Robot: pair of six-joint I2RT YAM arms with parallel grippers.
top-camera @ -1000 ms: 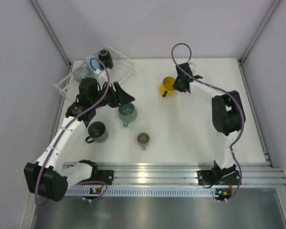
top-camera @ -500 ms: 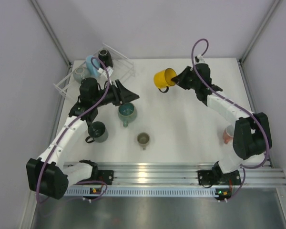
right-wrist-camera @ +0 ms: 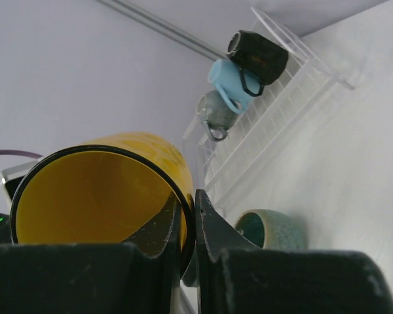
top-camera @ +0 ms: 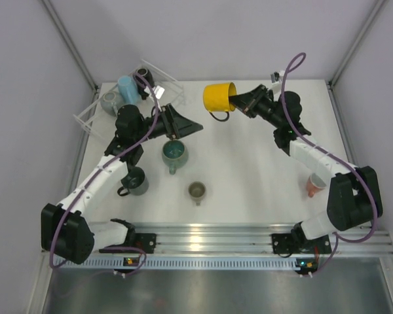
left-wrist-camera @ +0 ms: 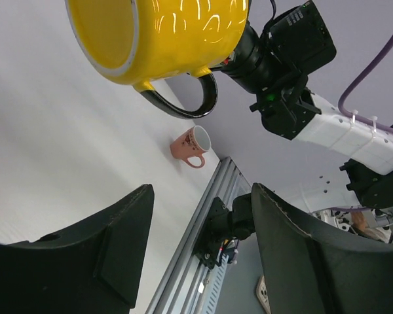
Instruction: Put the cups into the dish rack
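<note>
The right claw [top-camera: 235, 101] is closed on the rim of the yellow mug [top-camera: 219, 97]. In the right wrist view, one finger [right-wrist-camera: 158, 230] sits inside the mouth and the other outside, with the rim pinched between them. The mug lies on its side, clear of the table [top-camera: 249, 170], over the middle of the far edge. Its mouth faces the right claw and its dark handle hangs down.

The left claw [top-camera: 190, 129] is spread wide and holds nothing. It points towards the yellow mug, which hangs just beyond its tips and a little further towards the far edge. The mug is not between the fingers [left-wrist-camera: 111, 252].

The dish rack [top-camera: 171, 84] stands at the far left corner. It holds a black cup [top-camera: 144, 76], a light blue cup [top-camera: 126, 88] and a grey cup [top-camera: 109, 101].

On the table, a teal cup [top-camera: 175, 154] sits just on the near side of the left claw. A dark green cup [top-camera: 134, 180] is nearer the left edge, partly under the left arm. A small olive cup [top-camera: 196, 190] stands around the middle, towards the near edge. A pink cup [top-camera: 312, 185] stands by the right edge, well apart from the others.
</note>
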